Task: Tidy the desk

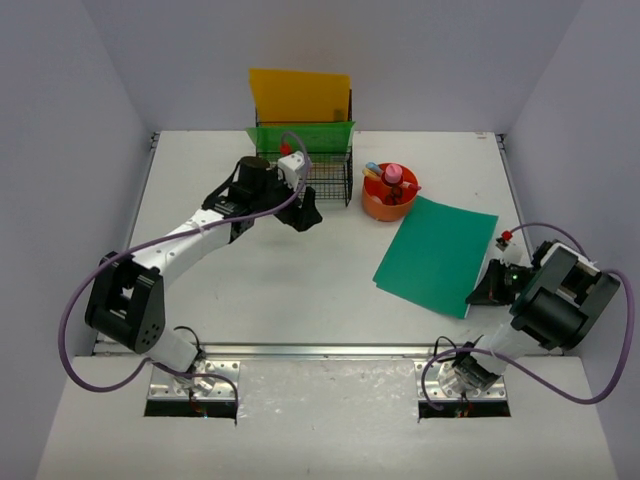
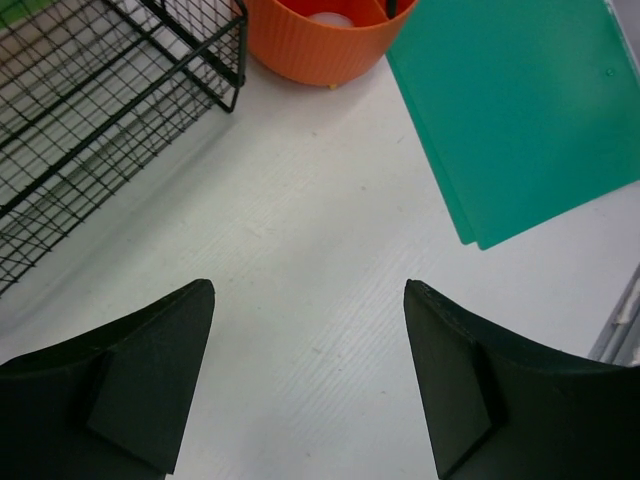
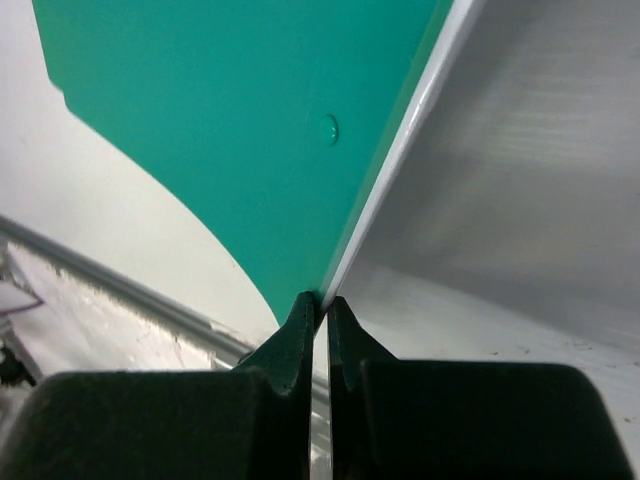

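White desk (image 1: 300, 290), left jaws apart, wrist view shows right jaws pinching green folder (image 3: 220, 120).

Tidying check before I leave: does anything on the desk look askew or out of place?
The teal folder lies skewed on the desk, its edge pinched by the right tool, while two other folders stand in the rack. Nothing looks spilled or damaged.
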### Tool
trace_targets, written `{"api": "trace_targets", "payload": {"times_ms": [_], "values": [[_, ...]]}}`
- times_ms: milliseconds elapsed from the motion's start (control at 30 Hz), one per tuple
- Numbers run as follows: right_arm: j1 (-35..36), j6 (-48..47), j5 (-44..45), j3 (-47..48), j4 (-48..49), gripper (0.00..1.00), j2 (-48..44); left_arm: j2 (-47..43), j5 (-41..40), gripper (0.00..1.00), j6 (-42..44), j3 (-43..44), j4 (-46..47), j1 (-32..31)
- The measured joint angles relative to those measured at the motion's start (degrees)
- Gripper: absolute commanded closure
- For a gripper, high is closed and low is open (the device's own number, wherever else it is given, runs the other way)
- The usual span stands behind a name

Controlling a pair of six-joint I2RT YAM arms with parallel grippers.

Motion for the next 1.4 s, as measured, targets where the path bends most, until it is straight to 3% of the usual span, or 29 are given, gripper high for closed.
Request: {"api": "trace_targets", "payload": {"times_ms": [300,700,1000,1267,1333,1400], "values": [[0.0,-15.71,-0.86,1.62,-11.87,1.0,1.68,0.69,2.48,0.26,-6.49,-3.83,0.5,-5.15],[-0.01,-43.07,2.89,-3.36,-21.98,1.0,-4.42,2.41,1.77,0.26,-12.65,-9.48,2.03,-11.94],[3.95,-56.03,-5.35,-1.35,-25.95,1.0,-5.25,0.5,-0.13,0.23,-15.87,-16.0,8.27,-14.98],[10.16,-63.18,-10.4,-1.85,-26.11,1.0,-14.99,-3.25,-1.78,0.2,-14.54,-18.5,7.78,-15.47],[12.75,-62.58,-11.42,-1.86,-24.97,0.97,-16.44,-4.03,-2.38,0.19,-12.25,-17.51,6.32,-15.22],[15.38,-59.46,-11.93,-1.86,-22.63,0.76,-17.06,-4.35,-2.84,0.19,-10.19,-15.57,4.63,-14.87]]}}
